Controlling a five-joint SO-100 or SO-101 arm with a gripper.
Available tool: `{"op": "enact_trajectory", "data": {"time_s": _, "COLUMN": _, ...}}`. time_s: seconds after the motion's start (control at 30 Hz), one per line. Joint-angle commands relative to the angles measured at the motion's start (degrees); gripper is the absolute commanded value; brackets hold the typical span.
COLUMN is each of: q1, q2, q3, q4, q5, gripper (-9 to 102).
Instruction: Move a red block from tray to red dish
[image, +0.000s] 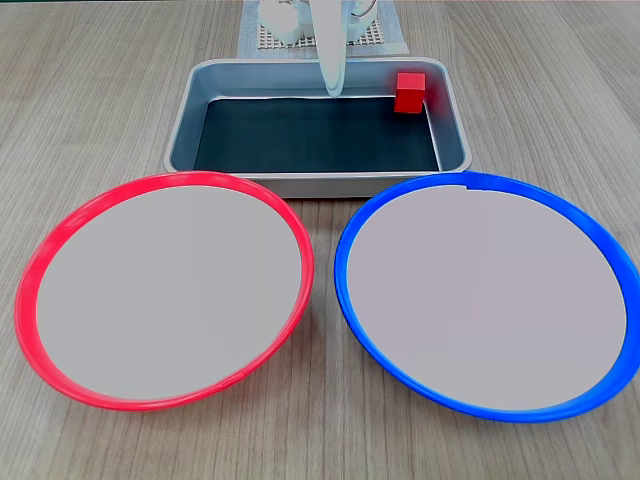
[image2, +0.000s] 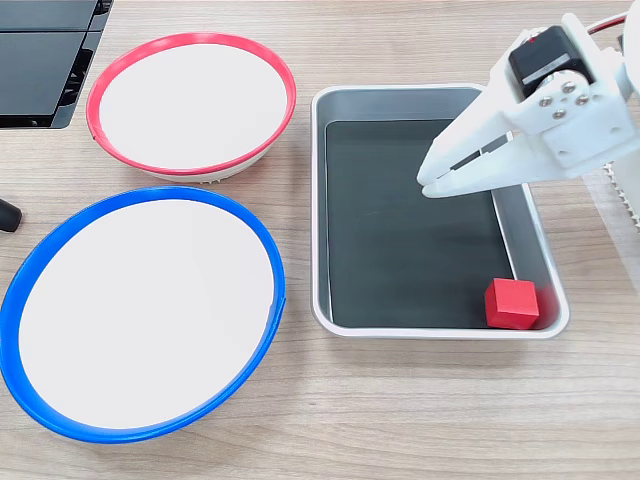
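— Red dish (image: 60, 240) and blue dish (image: 600, 240) sit nearest. And the gripper (image2: 432, 185)?

— Fingers nearly together, holding nothing, over the tray (image2: 420, 95) (arm cut off). Red block (image2: 512, 303) lies in the tray's corner.

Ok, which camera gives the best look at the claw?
A fixed view shows the claw whole, from above, hanging over the tray. In another fixed view the claw is just one pale finger end-on.

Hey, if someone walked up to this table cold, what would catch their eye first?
Probably the two big round dishes side by side on the wooden table: the red dish and the blue-rimmed dish, both empty. Next, the small red block tucked in a corner of the silver tray, with the white gripper hanging over the tray.
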Motion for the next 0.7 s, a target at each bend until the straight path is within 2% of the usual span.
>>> {"op": "enact_trajectory", "data": {"time_s": 0.0, "q1": -0.3, "q2": 1.5, "q3": 0.0, "q4": 0.1, "q5": 0.1, "gripper": 0}}
{"op": "enact_trajectory", "data": {"time_s": 0.23, "q1": -0.6, "q2": 0.8, "q3": -0.5, "q4": 0.0, "q5": -2.4, "gripper": 0}}
{"op": "enact_trajectory", "data": {"time_s": 0.3, "q1": 0.0, "q2": -4.1, "q3": -4.3, "q4": 0.5, "q5": -10.8, "gripper": 0}}
{"op": "enact_trajectory", "data": {"time_s": 0.37, "q1": 1.1, "q2": -16.8, "q3": -14.0, "q4": 1.1, "q5": -23.4, "gripper": 0}}
{"op": "enact_trajectory", "data": {"time_s": 0.43, "q1": 1.3, "q2": -34.0, "q3": -30.3, "q4": 8.0, "q5": -35.9, "gripper": 5}}
{"op": "enact_trajectory", "data": {"time_s": 0.5, "q1": 1.0, "q2": -44.8, "q3": -43.6, "q4": 16.3, "q5": -42.6, "gripper": 10}}
{"op": "enact_trajectory", "data": {"time_s": 0.6, "q1": 0.0, "q2": -56.8, "q3": -59.5, "q4": 25.9, "q5": -52.9, "gripper": 9}}
{"op": "enact_trajectory", "data": {"time_s": 0.63, "q1": -0.8, "q2": -60.8, "q3": -64.2, "q4": 28.8, "q5": -55.3, "gripper": 0}}
{"op": "enact_trajectory", "data": {"time_s": 0.67, "q1": -1.7, "q2": -62.8, "q3": -65.9, "q4": 30.0, "q5": -58.4, "gripper": 0}}
